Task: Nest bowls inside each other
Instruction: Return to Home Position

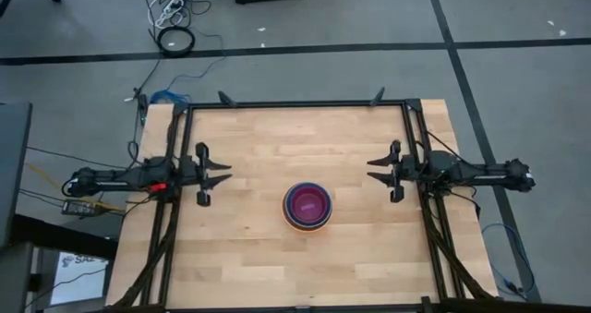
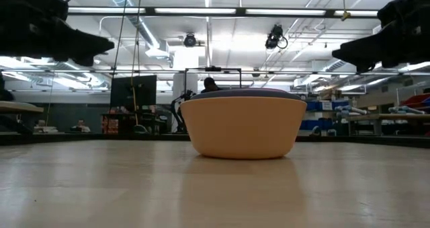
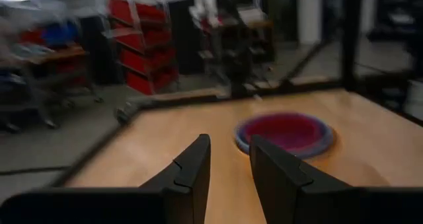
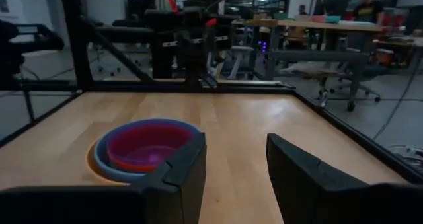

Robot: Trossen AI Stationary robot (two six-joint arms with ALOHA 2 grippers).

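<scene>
The bowls (image 1: pixel 307 206) sit nested in one stack, resting on its base at the middle of the wooden table. The outer bowl is orange (image 2: pixel 243 128), with blue and purple rims inside it and a magenta inside (image 4: pixel 144 149). The stack also shows in the left wrist view (image 3: pixel 285 133). My left gripper (image 1: pixel 224 172) stands open at the table's left side, pointing level toward the stack, well clear of it. My right gripper (image 1: pixel 374 170) stands open at the right side, also level and clear of the stack. Nothing is between either pair of fingers.
A black metal frame (image 1: pixel 295 103) runs around the table's far, left and right edges. Bare wood lies all around the stack. Beyond the table stand shelves, desks and chairs of the room (image 4: pixel 330 45).
</scene>
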